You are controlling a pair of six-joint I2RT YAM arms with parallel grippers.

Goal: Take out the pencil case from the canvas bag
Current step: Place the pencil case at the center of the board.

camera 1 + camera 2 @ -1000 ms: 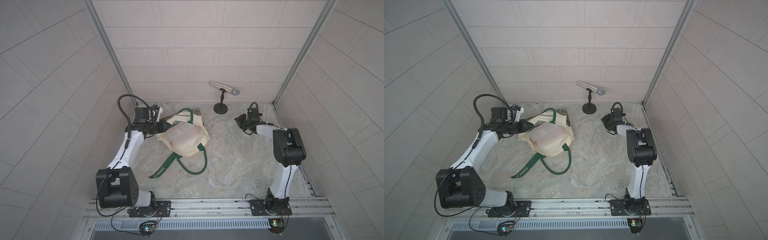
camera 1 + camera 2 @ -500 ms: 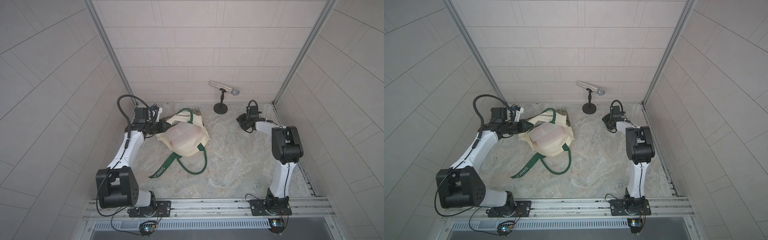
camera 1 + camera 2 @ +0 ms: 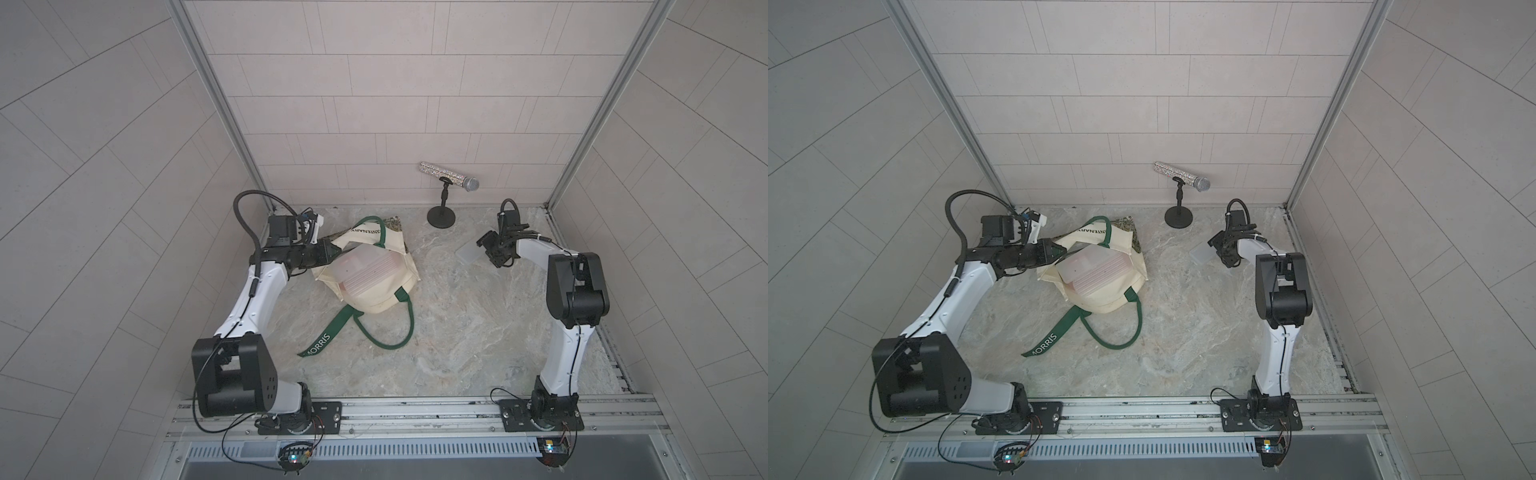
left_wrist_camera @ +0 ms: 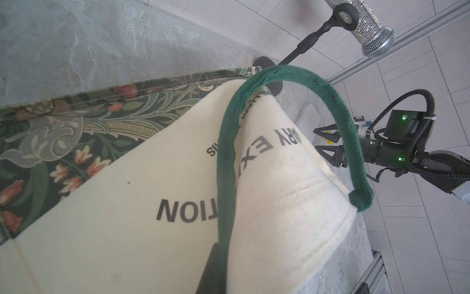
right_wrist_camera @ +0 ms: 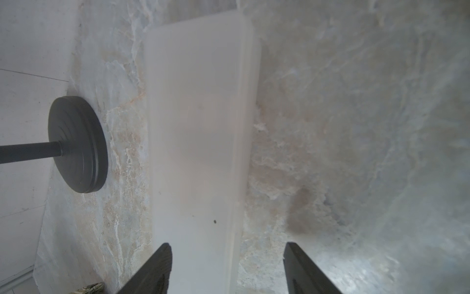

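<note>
On the marble desk (image 3: 457, 332): the things lie toward its far side, in the middle band of the frame.
Canvas bag (image 3: 374, 301): left of centre, cream with green handles. It lies with its mouth spread and its leafy green base toward the top of the frame.
Left gripper (image 3: 330, 252): closed on the bag's canvas at the upper left edge of the mouth, holding it raised and open.
Pink case (image 3: 370, 270): a wide, ribbed, see-through box resting in the bag's mouth.
Pencil case (image 3: 468, 252): I take this to be the long frosted box lying flat on bare desk, right of centre. It is well apart from the bag, so already out.
Right gripper (image 3: 487, 251): jaws wide, holding nothing, just right of the frosted box in both top views.
Key relation: the box lies directly ahead of the right gripper, its long axis running on away from the jaws. In the right wrist view one finger (image 5: 155, 269) overlaps its near end and the other stands over bare desk. I cannot tell whether they touch. The right gripper is by far the nearer of the two.
Microphone (image 3: 449, 175): on a black stand (image 3: 441, 217), above the box in the frame.
Step, as I judge it: the set-down looks finished. What remains is drawing the right gripper clear without nudging the box.
</note>
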